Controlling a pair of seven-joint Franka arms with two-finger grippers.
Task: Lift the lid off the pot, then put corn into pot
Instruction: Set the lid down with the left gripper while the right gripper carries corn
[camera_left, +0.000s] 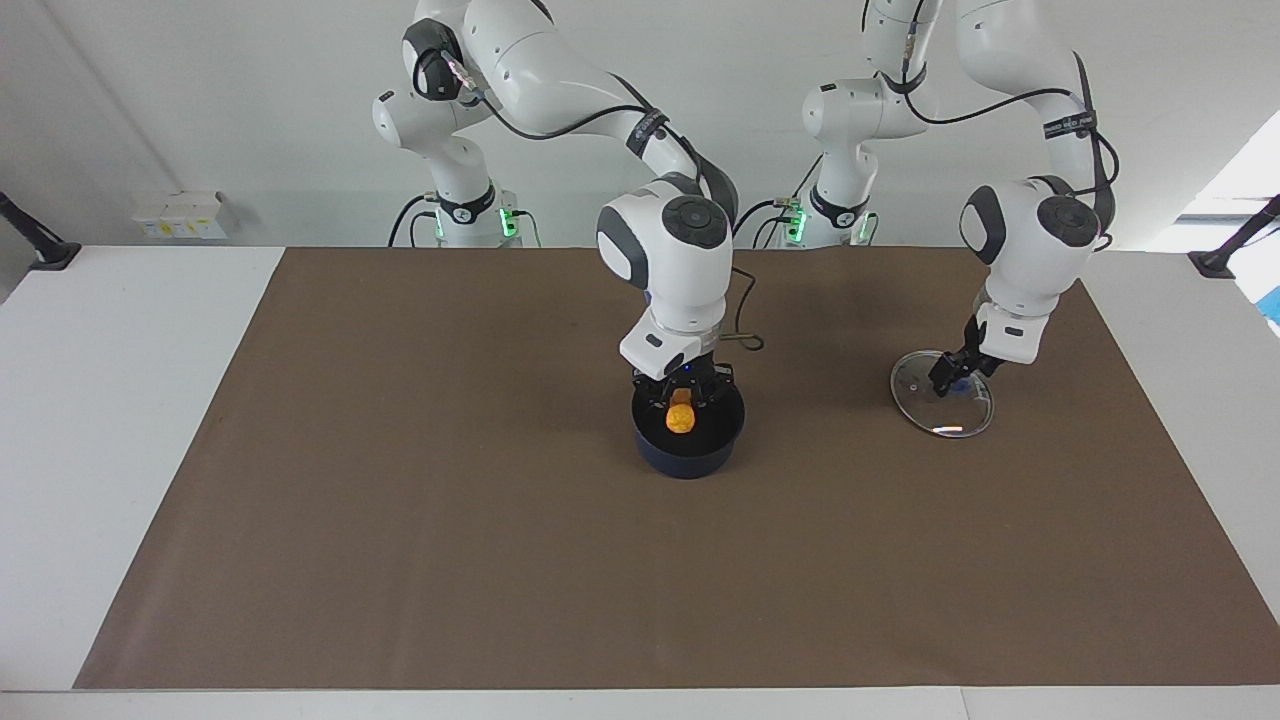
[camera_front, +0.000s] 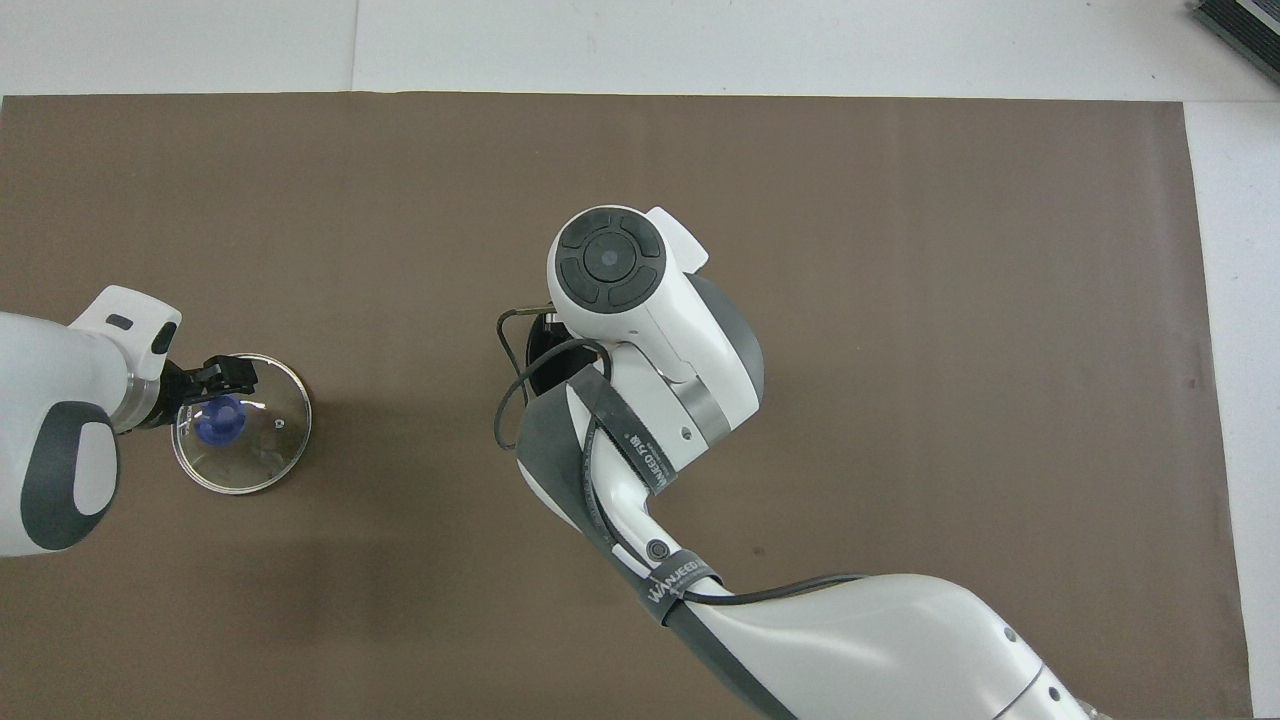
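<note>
Corn over the open pot, lid down on the mat

The right gripper (camera_left: 682, 403) is clenched on the corn (camera_left: 681, 418), which hangs upright just inside the pot's (camera_left: 688, 455) rim, mid-mat. The lid (camera_left: 942, 393) lies flat on the brown mat (camera_left: 400, 520) toward the left arm's end — well apart from the pot. The left gripper (camera_left: 950, 372) sits at the lid's blue knob (camera_front: 219, 420); whether it has released — cannot tell.

Orange corn (camera_left: 681, 417) upright in navy pot (camera_left: 688, 455); glass lid (camera_left: 943, 396) flat beside
</note>
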